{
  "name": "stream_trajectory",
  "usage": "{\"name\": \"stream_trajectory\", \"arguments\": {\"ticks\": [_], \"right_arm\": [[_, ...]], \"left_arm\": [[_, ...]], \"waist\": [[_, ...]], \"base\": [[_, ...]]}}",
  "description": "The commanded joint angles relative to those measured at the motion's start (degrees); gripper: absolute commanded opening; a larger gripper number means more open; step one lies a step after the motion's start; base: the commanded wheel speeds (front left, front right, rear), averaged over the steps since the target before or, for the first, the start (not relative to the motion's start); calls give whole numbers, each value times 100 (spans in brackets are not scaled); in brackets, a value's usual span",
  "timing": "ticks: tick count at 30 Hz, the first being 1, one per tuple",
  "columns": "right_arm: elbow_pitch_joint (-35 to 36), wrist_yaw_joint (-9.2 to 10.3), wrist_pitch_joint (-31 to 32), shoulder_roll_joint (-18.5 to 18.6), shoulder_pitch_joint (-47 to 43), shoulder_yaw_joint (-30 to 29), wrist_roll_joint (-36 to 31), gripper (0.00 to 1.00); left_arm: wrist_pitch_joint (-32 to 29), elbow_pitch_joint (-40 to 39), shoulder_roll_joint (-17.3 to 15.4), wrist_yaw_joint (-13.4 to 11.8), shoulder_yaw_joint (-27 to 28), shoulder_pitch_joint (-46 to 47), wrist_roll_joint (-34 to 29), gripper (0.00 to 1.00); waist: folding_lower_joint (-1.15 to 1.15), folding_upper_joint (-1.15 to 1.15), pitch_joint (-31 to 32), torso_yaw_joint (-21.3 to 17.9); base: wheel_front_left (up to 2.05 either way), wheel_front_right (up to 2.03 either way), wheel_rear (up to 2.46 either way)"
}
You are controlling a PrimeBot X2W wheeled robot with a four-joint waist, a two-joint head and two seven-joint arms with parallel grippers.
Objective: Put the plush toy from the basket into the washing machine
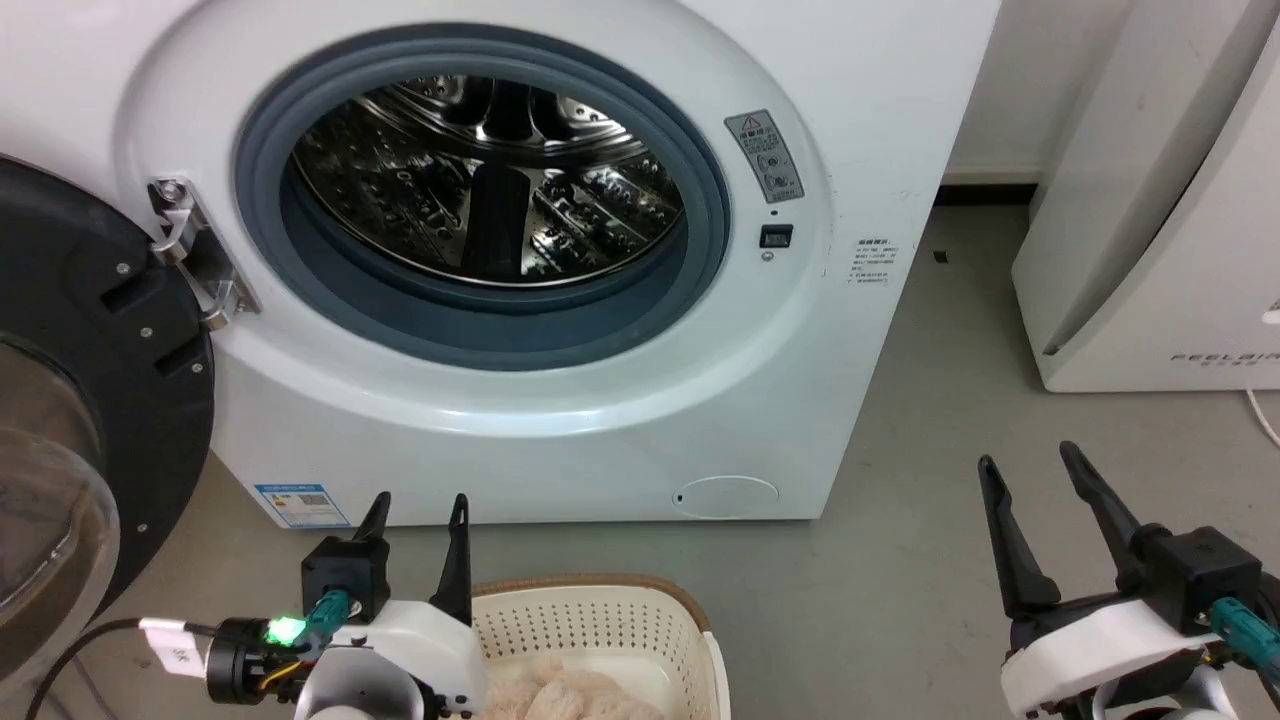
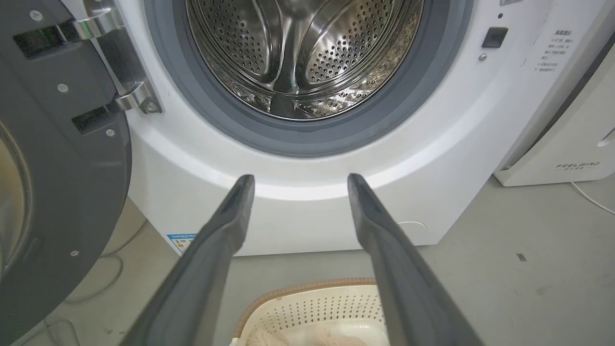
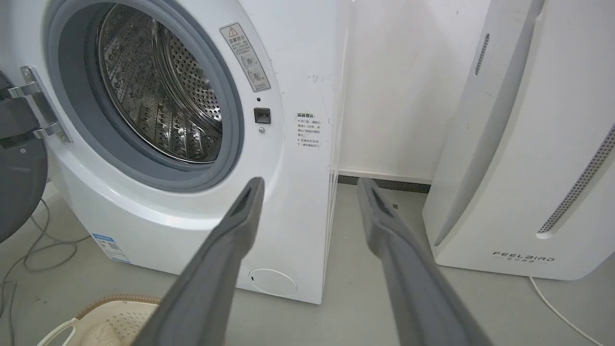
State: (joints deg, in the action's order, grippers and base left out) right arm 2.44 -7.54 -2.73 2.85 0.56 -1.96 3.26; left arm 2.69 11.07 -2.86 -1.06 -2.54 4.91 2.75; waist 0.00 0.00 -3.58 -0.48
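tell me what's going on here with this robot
The robot faces the washing machine, whose door is swung open at the left. The left gripper and right gripper are both open and hold nothing. The plush toy lies in the basket on the floor before the machine, not yet picked up.

- washing machine [image 1: 560, 430]: glossy white shell, shiny perf. steel drum [image 1: 440, 190], matt grey gasket [image 1: 480, 330]
- basket [image 1: 600, 625]: cream perf. plastic, matt
- plush toy [image 1: 570, 695]: fluffy beige fur
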Motion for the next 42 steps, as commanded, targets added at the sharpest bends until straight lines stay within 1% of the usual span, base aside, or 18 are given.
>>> {"name": "stream_trajectory", "arguments": {"ticks": [1,8,15,27,42], "right_arm": [[68,1,-70,1,120,-37,63,100],[186,1,-153,1,282,-85,145,100],[320,2,-236,1,484,-160,237,100],[562,2,-379,1,828,-270,363,100],[945,3,-558,1,1274,-400,453,100]], "left_arm": [[68,179,-1,18,-30,153,47,100],[57,870,-1,68,-138,472,208,100],[-67,1363,-21,93,-281,788,281,100],[-458,2095,-113,88,-578,1297,350,100],[-937,2982,-179,206,-888,2059,559,100]], "waist": [[0,0,-83,-25],[0,0,-394,-89],[0,0,-816,-165],[0,0,-1601,-226],[0,0,-2689,-243]], "base": [[0,0,0],[0,0,0],[0,0,0],[0,0,0],[0,0,0]]}}
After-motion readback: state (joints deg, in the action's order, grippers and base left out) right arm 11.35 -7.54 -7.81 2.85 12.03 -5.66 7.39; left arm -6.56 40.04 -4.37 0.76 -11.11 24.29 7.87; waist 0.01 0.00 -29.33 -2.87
